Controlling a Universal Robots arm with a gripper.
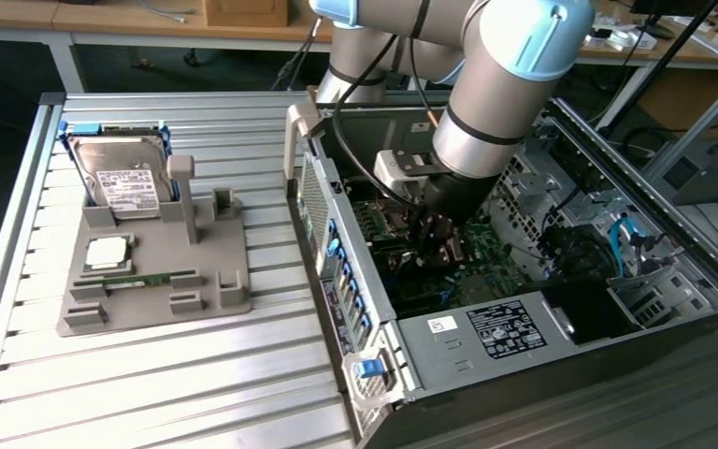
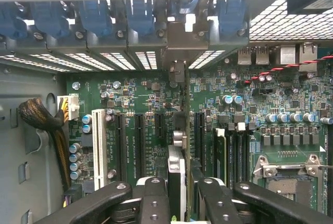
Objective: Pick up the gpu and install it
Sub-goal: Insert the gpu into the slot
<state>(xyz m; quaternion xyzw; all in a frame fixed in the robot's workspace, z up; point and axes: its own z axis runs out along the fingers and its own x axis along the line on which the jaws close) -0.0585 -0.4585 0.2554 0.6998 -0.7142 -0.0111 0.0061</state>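
Slatted metal tabletop (image 1: 184, 374), workshop benches behind. On the exterior view's left sits a grey fixture (image 1: 147, 281) holding a hard drive (image 1: 122, 178), a CPU (image 1: 107, 251) and a memory stick (image 1: 147, 279). On that view's right lies the open PC case (image 1: 509, 355), side panel off.

My arm reaches down into the case; the tool (image 1: 440, 238) is low over the motherboard (image 1: 496, 253).

Wrist view: the tool (image 2: 182, 193) has its fingers (image 2: 156, 198) part-way closed on the gpu (image 2: 179, 167), which stands edge-on between them, seen as a thin vertical slab. The card's bracket (image 2: 184, 39) is up against the rear slot covers (image 2: 140, 21). The card's lower edge lines up roughly with an expansion slot (image 2: 199, 130) on the motherboard (image 2: 291, 104); I cannot tell whether the edge connector is touching it, seated or apart.

Handling notes, my judgement:
- Card is stiff and fairly light, but fragile: bare board, fan on one face, exposed contacts.
- Grip belongs on the top edge, pinching board and cooler faces, clear of the fan blades and connector.
- Smooth faces could slip or tilt under insertion force.
- A tilted card could bind in the slot or foul the rear bracket.
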